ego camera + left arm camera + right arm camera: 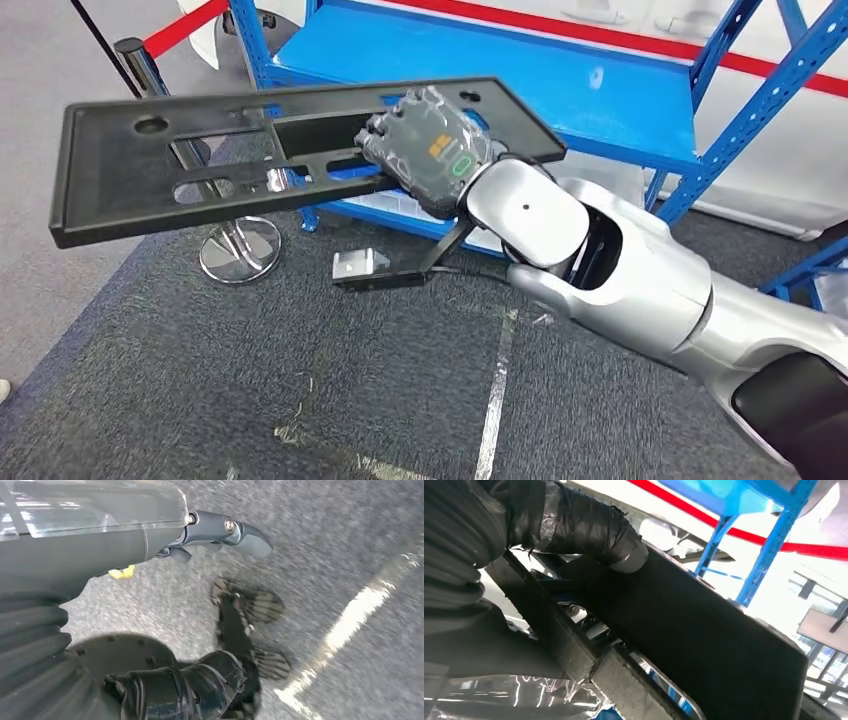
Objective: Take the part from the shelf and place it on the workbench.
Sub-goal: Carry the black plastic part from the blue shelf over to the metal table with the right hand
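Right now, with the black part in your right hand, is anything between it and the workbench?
I can't judge that: the workbench isn't visible. The right hand holds the black part in the air, off the blue shelf. Below and behind its far end stands a chrome stanchion post with a red belt, which a swing that way could catch.

workshop or industrial test floor

marked by a blue perforated-steel shelf rack (640, 110), grey carpeted floor (250, 390) with worn tape lines (494, 400), and a chrome stanchion post (236, 245) carrying a red barrier belt (185, 25). backed by a white vehicle behind the red belt (760, 62).
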Available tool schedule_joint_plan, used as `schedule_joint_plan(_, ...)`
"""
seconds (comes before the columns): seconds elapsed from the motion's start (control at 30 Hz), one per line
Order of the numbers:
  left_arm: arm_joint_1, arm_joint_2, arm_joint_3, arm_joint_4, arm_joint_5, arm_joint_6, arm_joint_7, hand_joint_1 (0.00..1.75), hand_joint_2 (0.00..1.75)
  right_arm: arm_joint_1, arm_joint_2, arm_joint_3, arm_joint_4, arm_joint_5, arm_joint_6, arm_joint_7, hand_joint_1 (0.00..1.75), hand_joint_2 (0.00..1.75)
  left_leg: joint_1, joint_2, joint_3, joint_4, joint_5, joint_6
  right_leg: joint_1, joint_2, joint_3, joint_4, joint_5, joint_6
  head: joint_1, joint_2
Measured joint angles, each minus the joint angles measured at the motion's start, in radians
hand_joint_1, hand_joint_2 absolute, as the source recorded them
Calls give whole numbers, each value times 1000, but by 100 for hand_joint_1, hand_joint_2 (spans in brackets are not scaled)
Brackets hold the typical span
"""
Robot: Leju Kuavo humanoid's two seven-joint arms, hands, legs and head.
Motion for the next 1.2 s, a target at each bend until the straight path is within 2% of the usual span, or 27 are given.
schedule_joint_plan(0.07,1,1,0,0,0,2,2,0,175,2,0,0,3,-1,0,0,175,175,-3,1,-16,1,13,11,-1,0,-33,126,-88,6,3,0)
schedule_joint_plan(0.1,0,1,0,0,0,2,2,0,175,3,0,1,4,-1,0,0,175,175,-6,2,-24,2,19,13,0,0,-43,181,-111,6,3,0)
schedule_joint_plan(0.13,0,1,0,0,0,2,3,0,175,5,0,2,5,-1,0,0,175,175,-8,1,-31,3,24,14,1,0,-40,206,-114,3,3,0)
schedule_joint_plan(0.17,0,1,0,0,0,1,5,0,175,6,0,4,7,-1,0,0,175,175,-12,1,-37,4,28,15,4,1,-21,196,-99,-2,2,0)
schedule_joint_plan(0.2,0,1,0,0,0,1,6,0,175,7,0,5,8,-1,0,0,175,175,-16,0,-42,5,32,15,8,1,14,151,-73,-12,2,0)
schedule_joint_plan(0.23,0,-1,0,0,0,0,6,0,175,6,0,7,10,-1,-1,-1,175,175,-18,-1,-45,5,36,16,14,3,58,82,-49,-27,2,0)
schedule_joint_plan(0.3,-1,-5,0,0,1,-2,1,0,175,2,1,7,12,-1,-2,-2,175,175,-19,-1,-52,3,47,10,26,4,131,-43,-27,-54,1,0)
schedule_joint_plan(0.33,-2,-7,0,0,2,-4,-4,0,175,-1,2,7,14,-1,-2,-3,175,175,-16,-1,-55,0,54,4,30,6,147,-77,-24,-63,0,0)
schedule_joint_plan(0.37,-2,-7,0,0,3,-5,-9,0,175,-3,2,8,16,-1,-2,-3,175,175,-12,-1,-58,-4,62,-3,32,6,151,-91,-21,-65,1,0)
schedule_joint_plan(0.43,-2,-6,0,0,4,-6,-18,0,175,-4,3,8,19,-2,-2,-6,175,175,-9,-5,-60,-15,71,-13,30,4,152,-118,7,-66,2,0)
schedule_joint_plan(0.47,-2,-5,0,0,4,-5,-21,0,175,-4,4,8,21,-2,-3,-6,175,175,-12,-7,-66,-11,60,-17,27,2,155,-136,22,-67,1,0)
schedule_joint_plan(0.53,-1,-4,0,0,5,-5,-24,0,175,-7,7,8,23,-2,-3,-7,175,175,-13,-9,-93,55,-8,-25,19,-3,153,-163,49,-68,-5,0)
schedule_joint_plan(0.6,-1,-3,0,0,4,-6,-25,0,175,-9,8,9,26,-2,-3,-7,175,175,-8,-6,-125,175,-80,-39,13,-6,131,-158,62,-66,-10,0)
schedule_joint_plan(0.63,-2,-3,0,0,4,-6,-25,0,175,-9,8,11,27,-2,-3,-7,175,175,-3,-4,-130,217,-85,-46,9,-8,116,-148,65,-61,-10,0)
schedule_joint_plan(0.67,-4,-2,0,0,3,-6,-25,0,175,-8,8,12,29,-2,-3,-7,175,175,2,-2,-123,237,-73,-56,4,-9,99,-134,68,-57,-10,0)
schedule_joint_plan(0.7,-4,-1,0,0,2,-6,-25,0,175,-8,8,14,30,-2,-3,-7,175,175,9,0,-102,223,-43,-65,-2,-10,81,-118,70,-52,-11,0)
schedule_joint_plan(0.73,-5,0,0,0,2,-6,-25,0,175,-8,9,14,31,-2,-3,-7,175,175,16,1,-70,183,-19,-76,-7,-10,62,-100,71,-46,-11,0)
schedule_joint_plan(0.77,-6,-1,0,0,2,-6,-25,0,175,-9,9,14,31,-2,-3,-7,175,175,19,1,-34,133,-12,-87,-11,-8,42,-83,72,-39,-13,0)
schedule_joint_plan(0.83,-9,-1,0,0,1,-6,-24,0,175,-11,11,14,32,-2,-3,-7,175,175,20,-4,10,55,-32,-81,-11,-5,13,-58,79,-23,-16,0)
schedule_joint_plan(0.9,-8,0,0,0,0,-6,-23,0,175,-10,12,14,33,-2,-3,-7,175,175,13,-9,8,37,-38,-55,-9,-3,-1,-56,99,-11,-16,0)
schedule_joint_plan(0.97,-6,0,0,0,0,-6,-21,0,175,-4,11,15,38,-2,-3,-7,175,175,12,-6,-8,34,-19,-33,-13,-2,-10,-55,95,-1,-13,0)
schedule_joint_plan(1.0,-5,0,0,0,-1,-6,-21,0,175,0,11,15,40,-2,-3,-7,175,175,12,-4,-17,32,-8,-22,-15,-2,-16,-38,66,3,-10,0)
schedule_joint_plan(1.03,-5,1,0,0,-1,-7,-20,0,175,2,11,15,42,-2,-3,-8,175,175,13,-2,-29,30,4,-11,-17,-2,-25,2,17,6,-8,0)
schedule_joint_plan(1.1,-4,1,0,0,0,-6,-19,0,175,1,11,15,43,-1,-3,-8,175,175,9,0,-57,29,29,1,-16,-1,-43,124,-86,8,-6,0)
schedule_joint_plan(1.13,-5,2,0,0,2,-6,-18,0,175,1,11,15,44,-2,-3,-8,175,175,6,1,-73,29,41,3,-15,0,-45,181,-114,7,-6,0)
schedule_joint_plan(1.17,-5,2,0,0,6,-4,-14,0,175,2,11,15,45,-2,-3,-8,175,175,3,1,-89,28,53,5,-13,0,-36,213,-110,4,-6,0)
schedule_joint_plan(1.2,-5,2,0,0,11,-2,-8,0,175,2,11,15,45,-2,-3,-8,175,175,0,1,-105,28,65,5,-10,0,-16,218,-82,-3,-6,0)
